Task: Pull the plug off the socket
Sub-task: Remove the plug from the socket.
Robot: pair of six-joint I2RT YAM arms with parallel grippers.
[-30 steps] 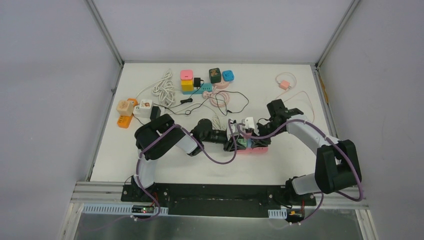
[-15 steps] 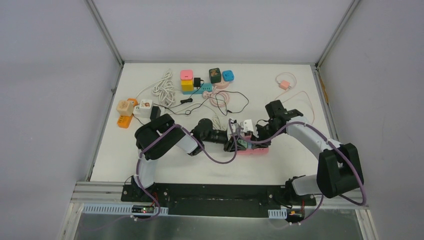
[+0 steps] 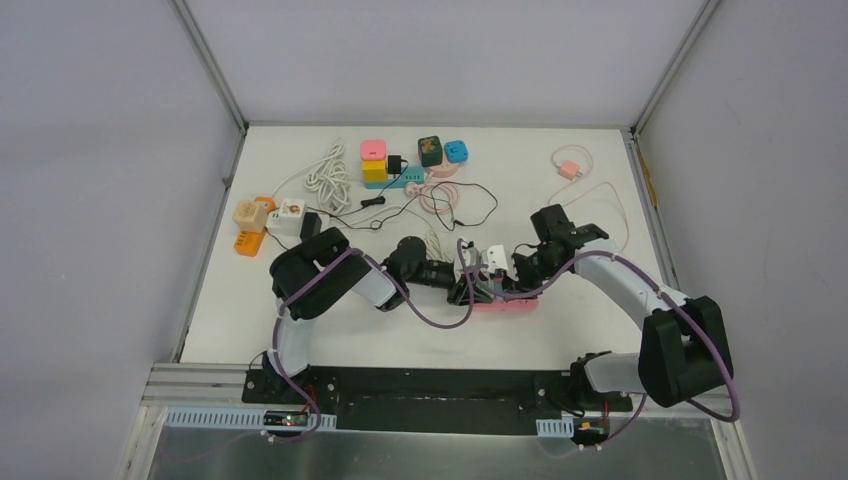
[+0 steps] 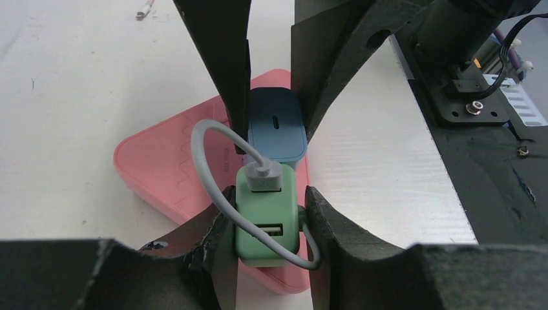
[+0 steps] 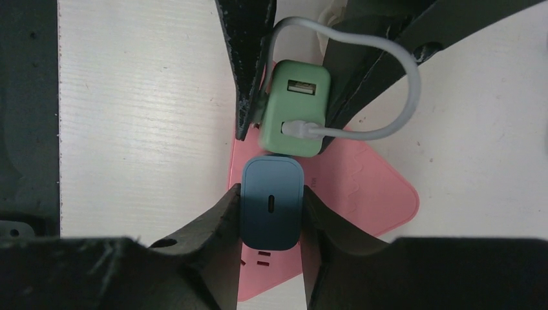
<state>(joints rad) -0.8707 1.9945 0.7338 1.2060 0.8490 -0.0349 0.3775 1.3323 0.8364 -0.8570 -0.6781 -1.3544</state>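
We have both arms at the pink socket (image 3: 505, 303), which lies on the worktop right of centre, toward the near edge. The left gripper (image 4: 267, 216) is clenched on the green plug (image 4: 266, 239), with a grey cable (image 4: 196, 152) looping out of its face. The right gripper (image 5: 271, 216) is clamped on the blue plug (image 5: 271, 194). Both plugs sit on the socket, end to end and touching. We can't tell whether the pins are seated.

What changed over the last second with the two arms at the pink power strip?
The right arm swung its elbow out to the right; the right gripper, shut on the blue charger, edged slightly left. Nothing grabbed or released. The left gripper stays shut on the green charger; the pink power strip is unmoved.
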